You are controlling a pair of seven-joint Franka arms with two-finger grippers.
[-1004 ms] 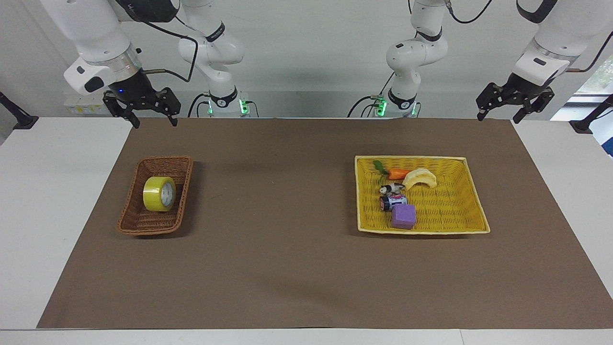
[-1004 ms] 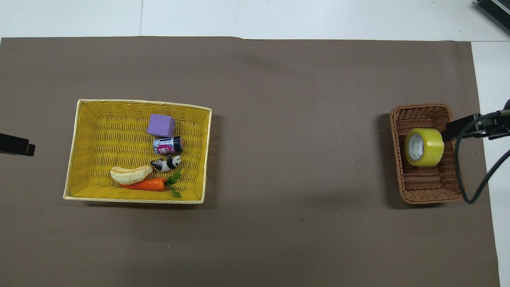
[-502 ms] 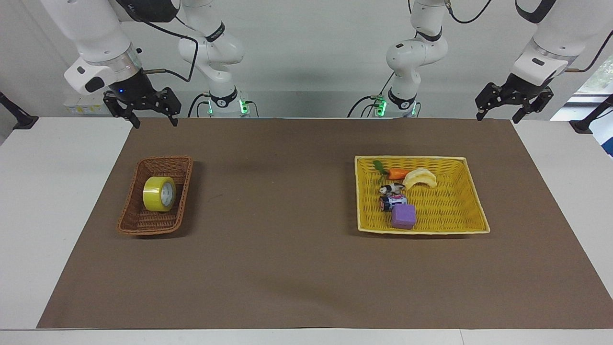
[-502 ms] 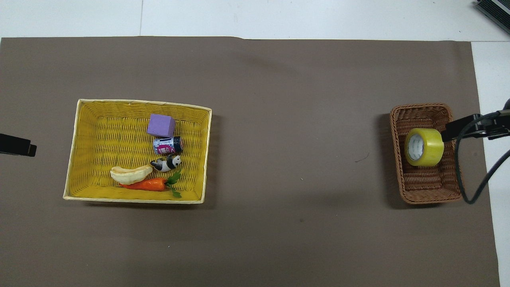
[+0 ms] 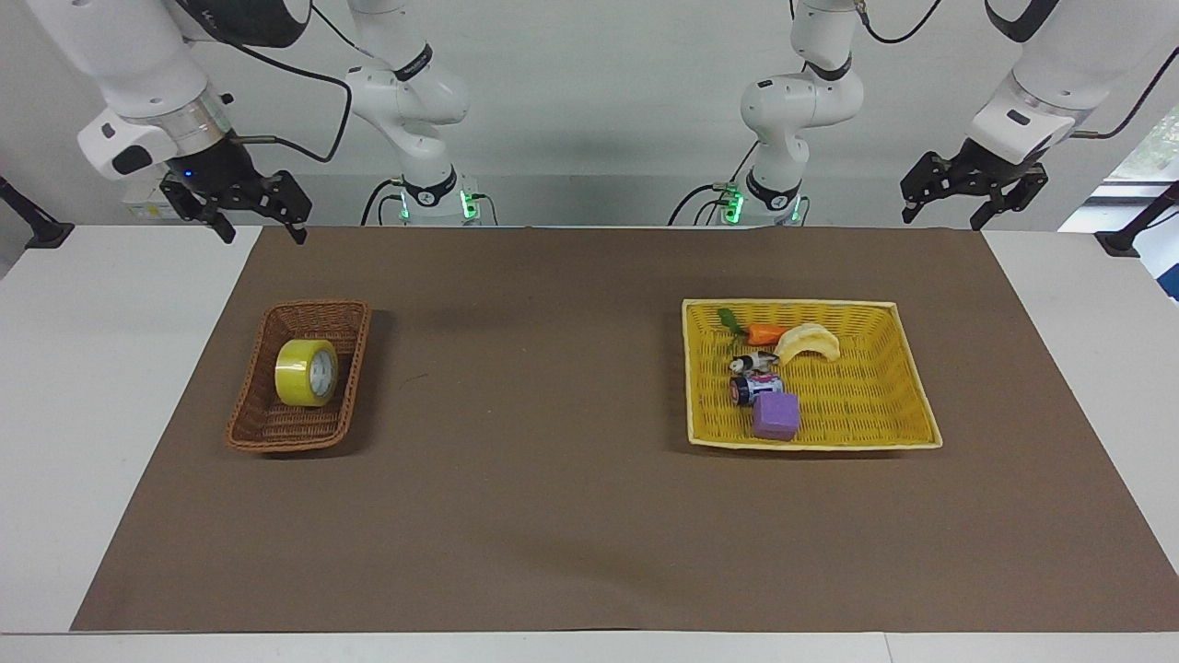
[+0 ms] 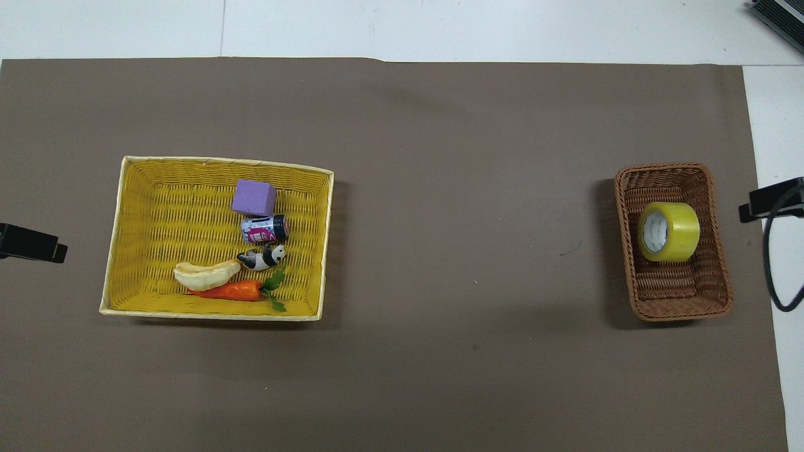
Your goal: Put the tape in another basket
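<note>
Right gripper (image 5: 249, 221) hung jaws apart over mat's right end; left gripper (image 5: 963, 198) likewise over left end, idle. Yellow translucent packing-tape roll (image 5: 306, 372) sat on edge inside oblong brown wicker basket (image 5: 267, 429), toward right arm's end.

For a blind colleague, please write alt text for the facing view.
A yellow tape roll stands on edge in a brown wicker basket; a yellow tray holds small toys. Both end effectors, right and left, hang open and empty above the table's two ends.

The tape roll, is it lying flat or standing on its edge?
On its edge. The tape stands in the brown basket, its round core face turned sideways toward the table's middle.
</note>
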